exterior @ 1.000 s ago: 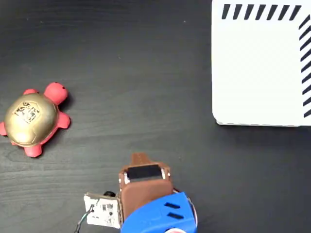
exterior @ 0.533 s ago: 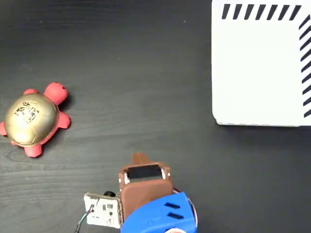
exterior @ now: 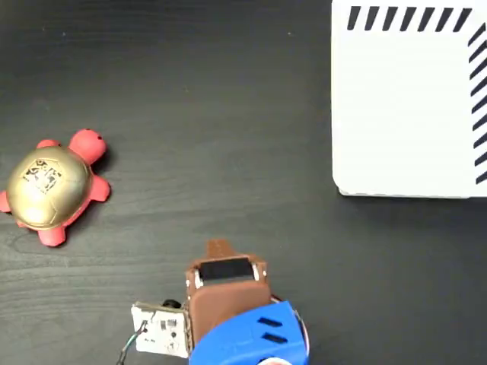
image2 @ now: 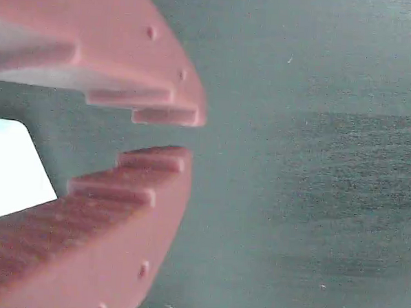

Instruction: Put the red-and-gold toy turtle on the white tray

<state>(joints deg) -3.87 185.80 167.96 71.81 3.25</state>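
In the fixed view the red-and-gold toy turtle (exterior: 52,186) lies on the dark table at the far left, its gold shell up and its red head toward the upper right. At the top right sits the white tray (exterior: 403,114), with black stripes along its top and right edges and nothing on it. My gripper (exterior: 219,248) is at the bottom centre, well apart from both. The wrist view shows the gripper (image2: 186,136) with its toothed brown jaws almost together and nothing between them.
The arm's blue body (exterior: 251,338) and a small white circuit board (exterior: 160,328) sit at the bottom edge of the fixed view. Dark wood-grain table (exterior: 213,114) stretches between turtle and tray. A white corner (image2: 12,168) shows behind the fingers in the wrist view.
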